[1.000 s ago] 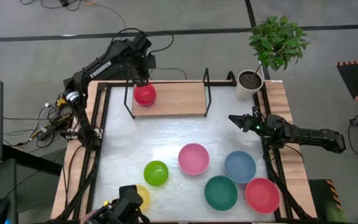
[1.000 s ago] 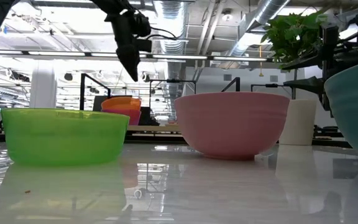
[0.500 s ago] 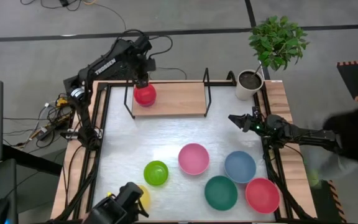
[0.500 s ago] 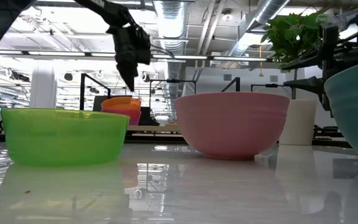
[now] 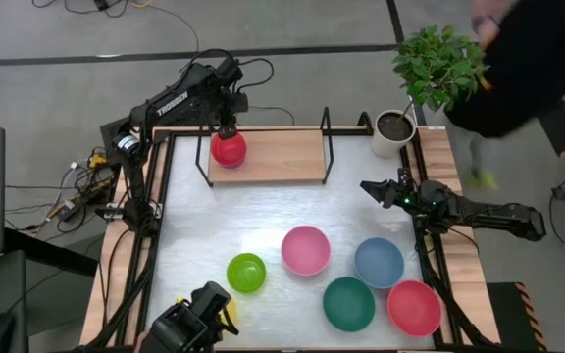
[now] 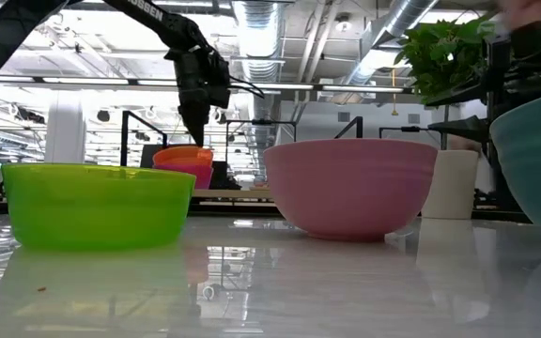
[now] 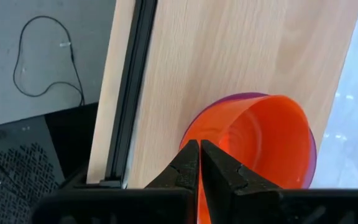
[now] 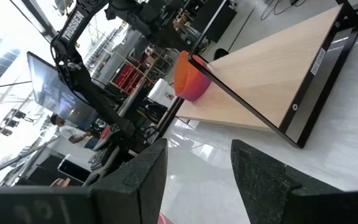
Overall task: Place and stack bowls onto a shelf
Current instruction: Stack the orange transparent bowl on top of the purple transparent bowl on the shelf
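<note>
A small red bowl [image 5: 229, 149] sits nested in a purple bowl [image 7: 229, 96] at the left end of the wooden shelf [image 5: 282, 155]. My left gripper [image 7: 199, 144] is shut and points down at the red bowl's far rim. On the white table rest the lime-green [image 5: 246, 272], pink [image 5: 305, 249], blue [image 5: 379, 262], teal [image 5: 348, 303] and larger red [image 5: 414, 307] bowls. A yellow bowl [image 5: 228, 308] is half hidden at the near edge. My right gripper [image 5: 369, 188] waits open at the table's right side. My left gripper comes from above with its shut fingertips [image 6: 195, 137] at the red bowl's far rim [image 7: 188, 132]. I cannot tell whether they touch the rim. The bowl stands upright inside the purple one on the shelf.
A white plant pot [image 5: 394, 132] stands past the shelf's right end. The shelf's black posts [image 5: 326, 120] rise at its corners. A person in dark clothes [image 5: 538, 59] is beyond the table's far right corner. Bare table lies between the shelf and the bowls.
My left gripper has sunk toward the red bowl on the shelf, and its tips now stand just above the rim. The bowls have not moved. A person has come in at the right and gone to the far right corner.
</note>
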